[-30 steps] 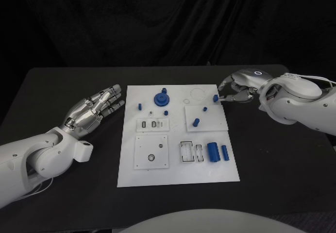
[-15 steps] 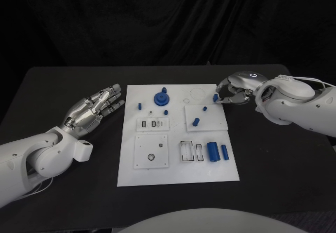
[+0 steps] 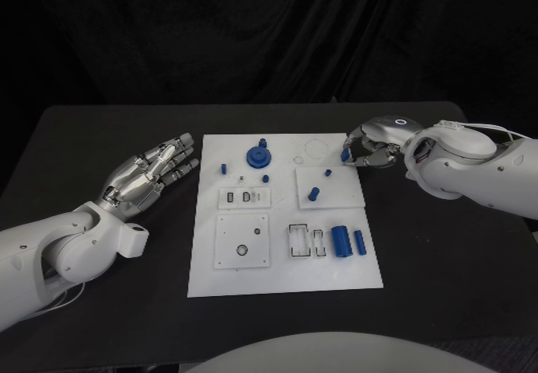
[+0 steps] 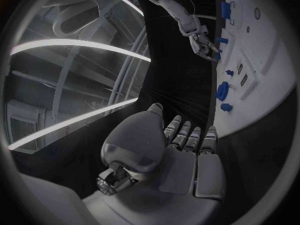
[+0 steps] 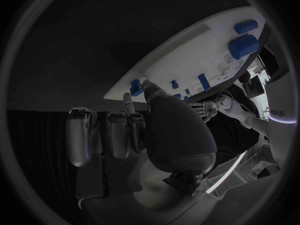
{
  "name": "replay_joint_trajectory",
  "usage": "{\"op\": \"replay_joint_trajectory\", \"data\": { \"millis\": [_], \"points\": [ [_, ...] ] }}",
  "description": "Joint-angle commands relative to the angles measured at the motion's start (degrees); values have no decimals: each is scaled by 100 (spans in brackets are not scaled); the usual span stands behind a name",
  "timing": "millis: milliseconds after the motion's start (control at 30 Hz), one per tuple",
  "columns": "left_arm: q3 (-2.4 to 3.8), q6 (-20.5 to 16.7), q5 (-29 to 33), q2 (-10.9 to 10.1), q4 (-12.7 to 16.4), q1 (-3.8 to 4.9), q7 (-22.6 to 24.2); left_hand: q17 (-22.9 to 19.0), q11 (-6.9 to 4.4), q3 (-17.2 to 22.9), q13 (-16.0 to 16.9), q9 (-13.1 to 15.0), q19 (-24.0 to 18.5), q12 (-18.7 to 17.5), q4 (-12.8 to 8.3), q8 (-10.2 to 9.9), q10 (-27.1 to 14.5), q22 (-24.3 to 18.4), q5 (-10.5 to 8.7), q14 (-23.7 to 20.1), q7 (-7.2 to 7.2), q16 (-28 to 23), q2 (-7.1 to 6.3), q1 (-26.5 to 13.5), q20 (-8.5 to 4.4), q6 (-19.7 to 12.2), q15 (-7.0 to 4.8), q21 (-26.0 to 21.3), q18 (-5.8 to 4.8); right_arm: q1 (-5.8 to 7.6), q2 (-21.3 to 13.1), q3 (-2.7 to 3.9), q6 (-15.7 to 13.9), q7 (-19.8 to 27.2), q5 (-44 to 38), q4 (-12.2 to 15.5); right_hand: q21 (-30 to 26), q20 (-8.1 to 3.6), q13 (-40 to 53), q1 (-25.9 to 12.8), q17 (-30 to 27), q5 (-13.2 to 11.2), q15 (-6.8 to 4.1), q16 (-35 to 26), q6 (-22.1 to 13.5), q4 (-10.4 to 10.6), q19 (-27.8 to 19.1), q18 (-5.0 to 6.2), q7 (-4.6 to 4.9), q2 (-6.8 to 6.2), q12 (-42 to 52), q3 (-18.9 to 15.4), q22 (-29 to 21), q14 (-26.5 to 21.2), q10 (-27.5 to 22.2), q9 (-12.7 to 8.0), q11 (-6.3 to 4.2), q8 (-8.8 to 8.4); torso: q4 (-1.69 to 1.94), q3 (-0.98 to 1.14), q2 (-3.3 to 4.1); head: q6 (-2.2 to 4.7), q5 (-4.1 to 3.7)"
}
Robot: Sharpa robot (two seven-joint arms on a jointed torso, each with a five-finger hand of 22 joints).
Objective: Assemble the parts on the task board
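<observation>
Peg [image 3: 343,155] about to be pinched by right hand [image 3: 370,149] at board [image 3: 337,276] edge; we should lift straight, grip firm. Left hand [image 3: 151,172] spread above counter [image 3: 448,256].

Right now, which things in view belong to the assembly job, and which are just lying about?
Job:
task board
blue parts, e.g. gear-like piece and two cylinders
small blue part at the right hand

Idle:
left hand, open beside the board
black table

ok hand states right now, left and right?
Left hand: open, fingers spread, holding nothing, resting beside the task board.
Right hand: fingers about to pinch a small blue part at the board's far right edge.
</observation>
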Motion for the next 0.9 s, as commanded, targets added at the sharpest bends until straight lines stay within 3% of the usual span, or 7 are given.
{"op": "replay_joint_trajectory", "data": {
  "millis": [33, 300, 533, 733, 900],
  "points": [
    [4, 92, 0, 14, 2, -9, 584, -4, 37, 38, 0, 7, 9, 20, 11, 14, -14, 7, 21, 1, 48, 0, -18, 57, 30, -2, 33, -9, 90, -25, 26, 3, 69, -83, -17, -25, -32, 12, 1509, 74, 1509, 68, 27, 16, 28, -26, 343, 46, 7, 12, 15, 26, 1297, 606, 602, 5, 53, 21, 0, 4, 2, -3, 2],
    [4, 103, 0, 12, -5, -13, 571, -3, 40, 45, -1, 6, 10, 15, 12, 12, -16, 7, 22, 1, 46, 1, -17, 58, 32, -10, 36, -9, 90, -42, 101, 3, 38, -41, -17, -61, -48, 13, 1509, 120, 1509, 158, 27, 16, 43, -56, 335, 50, 7, 21, 15, 44, 1291, 606, 602, 8, 54, 31, -12, -2, 0, -15, 14],
    [4, 115, 0, 18, -9, -17, 548, -3, 40, 45, -1, 6, 10, 15, 12, 12, -16, 7, 22, 1, 46, 1, -17, 58, 32, -10, 36, -9, 90, -50, 144, 3, -50, 36, -17, -94, -57, 9, 1509, 161, 1509, 357, 20, 16, 206, -89, 334, 51, -4, 44, 15, 69, 1292, 606, 602, 61, 45, 133, 3, 7, 3, -30, -2],
    [4, 131, 0, 20, 2, -20, 518, -5, 46, 55, -3, 2, 8, 4, 13, 7, -22, 6, 22, -3, 45, -4, -16, 58, 36, -36, 42, -10, 90, -53, 159, 4, -94, 73, -17, -111, -73, -34, 1509, 281, 1509, 612, -30, 16, 631, -212, 332, 54, -87, 129, 15, 140, 1293, 606, 602, 299, -23, 453, 2, 1, 2, -38, -4],
    [4, 135, 0, 19, -1, -23, 502, -6, 53, 63, -3, 1, 9, 2, 14, 5, -24, 6, 23, -4, 43, -4, -15, 59, 39, -44, 46, -10, 90, -54, 163, 4, -115, 72, -17, -113, -89, -58, 1509, 364, 1509, 728, -55, 16, 753, -312, 325, 57, -116, 170, 15, 182, 1291, 606, 602, 448, -47, 596, -8, -3, 0, -43, 10]
  ]
}}
